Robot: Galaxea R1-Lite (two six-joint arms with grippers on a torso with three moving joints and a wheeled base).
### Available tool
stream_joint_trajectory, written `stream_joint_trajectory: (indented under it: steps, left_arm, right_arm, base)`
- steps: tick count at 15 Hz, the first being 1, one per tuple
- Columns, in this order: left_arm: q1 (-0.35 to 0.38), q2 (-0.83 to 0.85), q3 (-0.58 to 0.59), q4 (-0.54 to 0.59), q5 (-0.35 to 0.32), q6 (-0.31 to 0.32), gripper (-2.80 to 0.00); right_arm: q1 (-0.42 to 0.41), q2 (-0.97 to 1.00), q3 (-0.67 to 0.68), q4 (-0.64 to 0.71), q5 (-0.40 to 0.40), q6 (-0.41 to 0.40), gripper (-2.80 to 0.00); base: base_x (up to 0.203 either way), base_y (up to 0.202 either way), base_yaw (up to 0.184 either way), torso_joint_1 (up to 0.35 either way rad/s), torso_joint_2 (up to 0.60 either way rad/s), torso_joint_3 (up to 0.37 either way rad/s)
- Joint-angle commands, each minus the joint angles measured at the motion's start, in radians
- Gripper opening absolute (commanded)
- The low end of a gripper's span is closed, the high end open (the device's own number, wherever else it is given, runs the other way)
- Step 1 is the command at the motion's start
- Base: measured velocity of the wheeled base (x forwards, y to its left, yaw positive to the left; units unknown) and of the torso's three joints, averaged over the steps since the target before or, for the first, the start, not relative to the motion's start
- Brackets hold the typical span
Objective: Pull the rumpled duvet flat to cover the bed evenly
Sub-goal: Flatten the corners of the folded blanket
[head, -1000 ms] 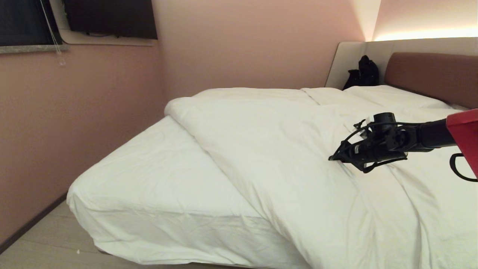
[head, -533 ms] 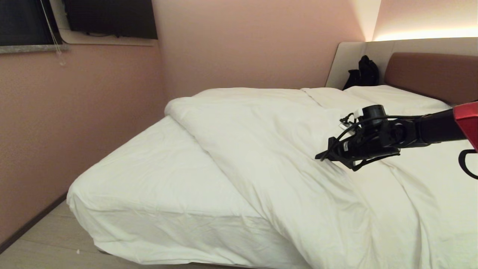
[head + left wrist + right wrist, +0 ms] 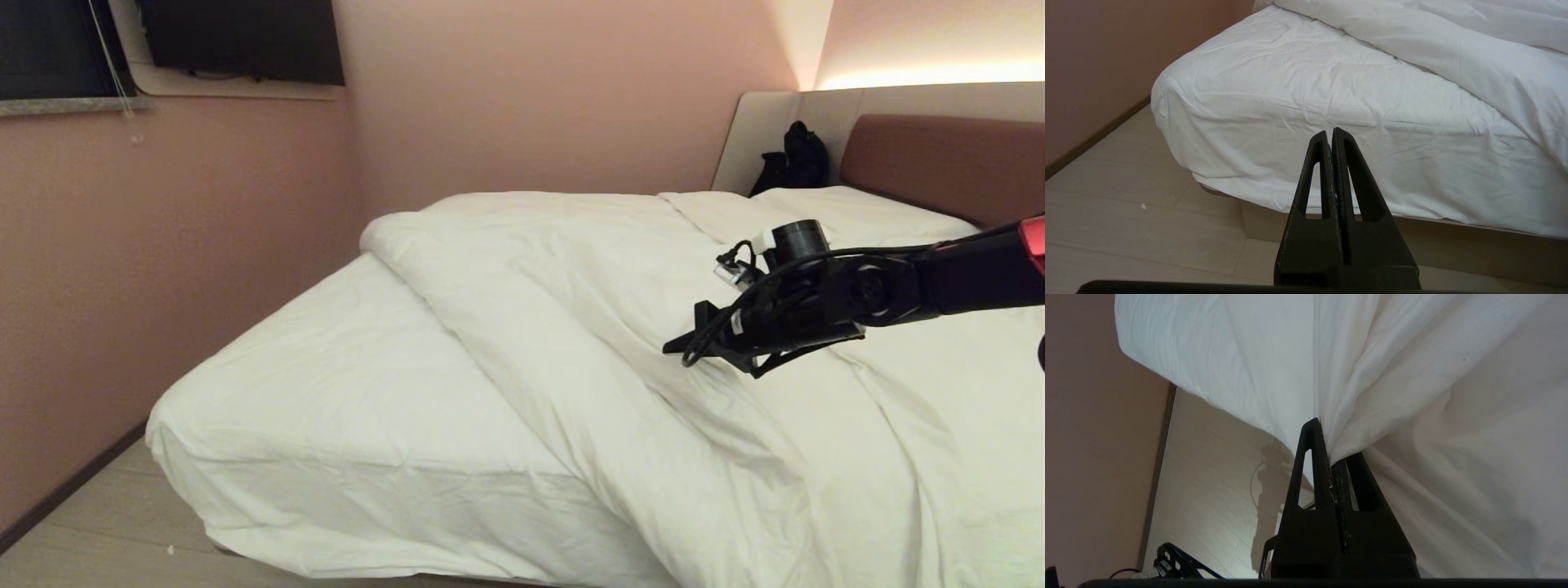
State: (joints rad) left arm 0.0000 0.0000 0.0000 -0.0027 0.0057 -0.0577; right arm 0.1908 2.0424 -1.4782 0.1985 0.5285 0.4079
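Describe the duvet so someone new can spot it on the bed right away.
Find the bed in the corner of the pink-walled room. The duvet is the thick white layer bunched diagonally across its right side, leaving the left foot corner bare; the right gripper is shut on a fold. Unlike the taut flat sheet, it is puffy and creased.
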Motion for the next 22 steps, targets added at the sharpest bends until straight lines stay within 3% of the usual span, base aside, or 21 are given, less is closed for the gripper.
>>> stream_joint_trajectory:
  steps: [1,8,15,17,22]
  left_arm:
    - [0.0,0.0,0.0,0.0,0.0,-0.001,-2.8]
    - [0.0,0.0,0.0,0.0,0.0,-0.001,-2.8]
    - [0.0,0.0,0.0,0.0,0.0,-0.001,-2.8]
    - [0.0,0.0,0.0,0.0,0.0,-0.001,-2.8]
    - [0.0,0.0,0.0,0.0,0.0,-0.001,-2.8]
  right_arm:
    - [0.043,-0.04,0.028,0.0,0.003,0.0,-2.8]
    - [0.165,-0.061,0.065,-0.001,-0.004,0.003,-2.8]
    - [0.228,-0.057,0.098,-0.002,-0.007,0.002,-2.8]
    - [0.29,-0.048,0.104,-0.003,-0.043,0.002,-2.8]
    - [0.356,-0.032,0.107,0.002,-0.077,0.003,-2.8]
  base:
    - [0.0,0.0,0.0,0.0,0.0,0.0]
    - [0.0,0.0,0.0,0.0,0.0,0.0]
    - [0.0,0.0,0.0,0.0,0.0,0.0]
    - [0.0,0.0,0.0,0.0,0.0,0.0]
    - [0.0,0.0,0.0,0.0,0.0,0.0]
